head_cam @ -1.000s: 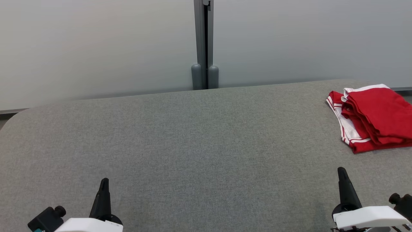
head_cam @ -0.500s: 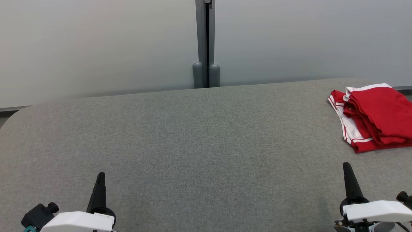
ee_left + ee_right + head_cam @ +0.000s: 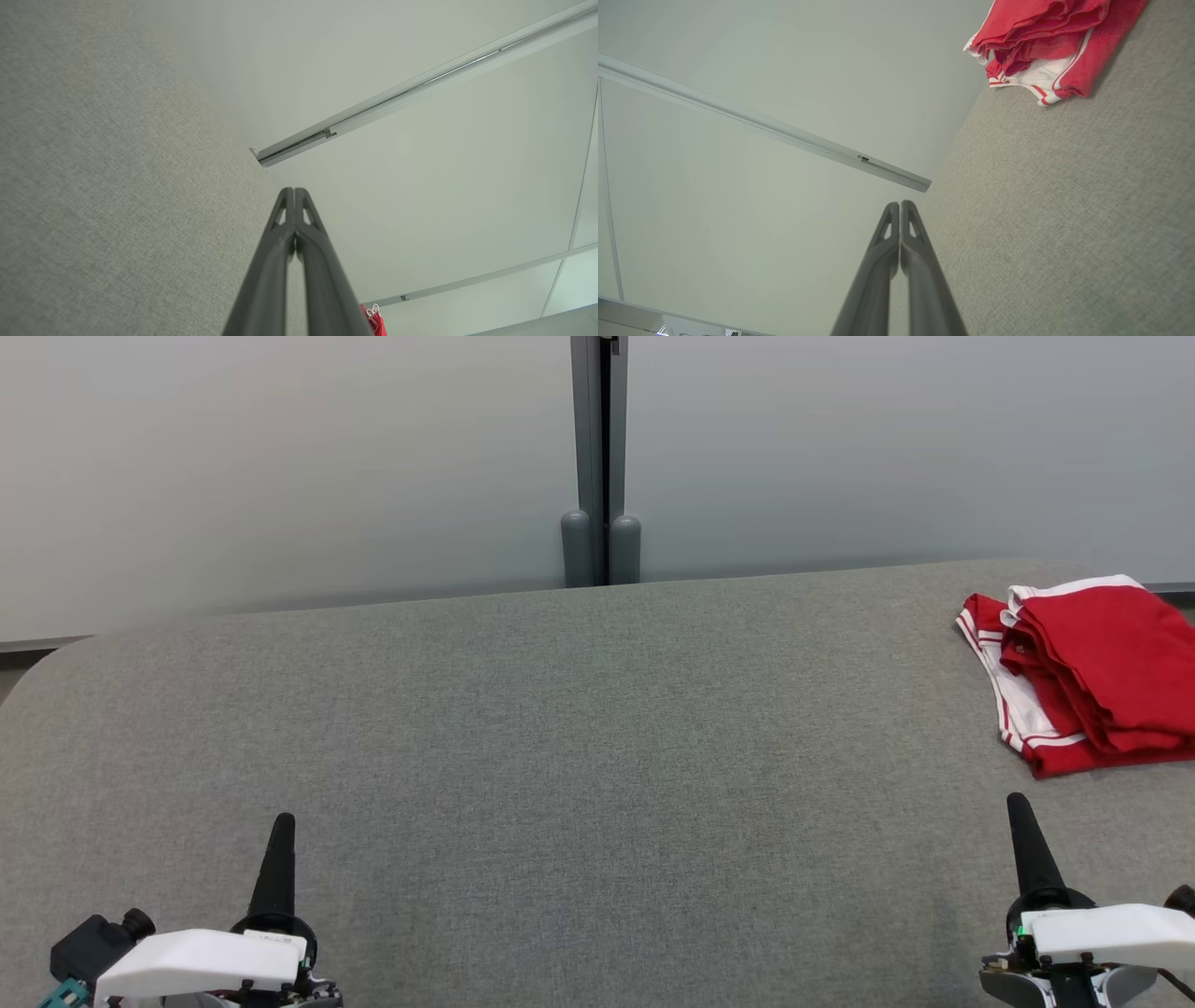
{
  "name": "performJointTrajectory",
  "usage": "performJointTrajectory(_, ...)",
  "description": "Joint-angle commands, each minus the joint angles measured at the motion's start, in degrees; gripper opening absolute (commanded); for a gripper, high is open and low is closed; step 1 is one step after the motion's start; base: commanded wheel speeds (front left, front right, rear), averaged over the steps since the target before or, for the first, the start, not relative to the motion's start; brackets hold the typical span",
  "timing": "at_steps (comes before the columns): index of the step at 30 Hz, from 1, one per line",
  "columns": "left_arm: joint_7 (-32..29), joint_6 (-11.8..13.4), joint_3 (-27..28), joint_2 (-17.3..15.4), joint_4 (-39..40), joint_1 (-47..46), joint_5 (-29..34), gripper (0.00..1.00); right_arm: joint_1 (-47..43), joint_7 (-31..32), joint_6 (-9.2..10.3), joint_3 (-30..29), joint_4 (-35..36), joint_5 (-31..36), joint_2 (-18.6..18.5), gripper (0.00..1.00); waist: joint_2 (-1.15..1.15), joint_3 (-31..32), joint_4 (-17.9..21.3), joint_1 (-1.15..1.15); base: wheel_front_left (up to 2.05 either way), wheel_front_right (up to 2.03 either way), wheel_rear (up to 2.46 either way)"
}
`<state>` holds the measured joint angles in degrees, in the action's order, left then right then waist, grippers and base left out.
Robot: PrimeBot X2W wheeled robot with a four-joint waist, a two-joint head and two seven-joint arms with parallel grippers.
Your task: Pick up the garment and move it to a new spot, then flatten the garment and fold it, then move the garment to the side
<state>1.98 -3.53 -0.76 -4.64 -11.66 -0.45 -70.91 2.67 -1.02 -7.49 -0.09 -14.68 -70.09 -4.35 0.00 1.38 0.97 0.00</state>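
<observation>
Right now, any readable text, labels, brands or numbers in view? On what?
No text can be read.
Red garment: white stripes, no print or tag that shows.
White housing behind the left gripper: a faint small mark, too small to read.
Grey table and wall panels: no writing.

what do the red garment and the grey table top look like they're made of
Garment: probably soft sportswear fabric, matte red with white trim; it lies in limp folded layers. Table top: seemingly covered in grey woven cloth, matte, with a fine speckled weave.
</observation>
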Motion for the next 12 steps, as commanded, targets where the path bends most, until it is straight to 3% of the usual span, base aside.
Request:
performJointTrajectory(1,-0.36,-0.47,0.58,-0.43,0.15,-1.42,-1.53,0.00,1.30,0.53,-0.01,-0.56,0.54,-1.66,-0.12,0.00,0.00,-0.05,-0.03,0.00,0.00,0.00,0.00)
performJointTrajectory(12,-1.95,-1.44,1.66,-0.38,-0.48,-2.69,-7.19,0.00,1.93,2.11,0.00,-1.74,0.62,-7.30,0.02,0.00,0.00,-0.38,-0.24,0.00,0.00,0.00,0.00)
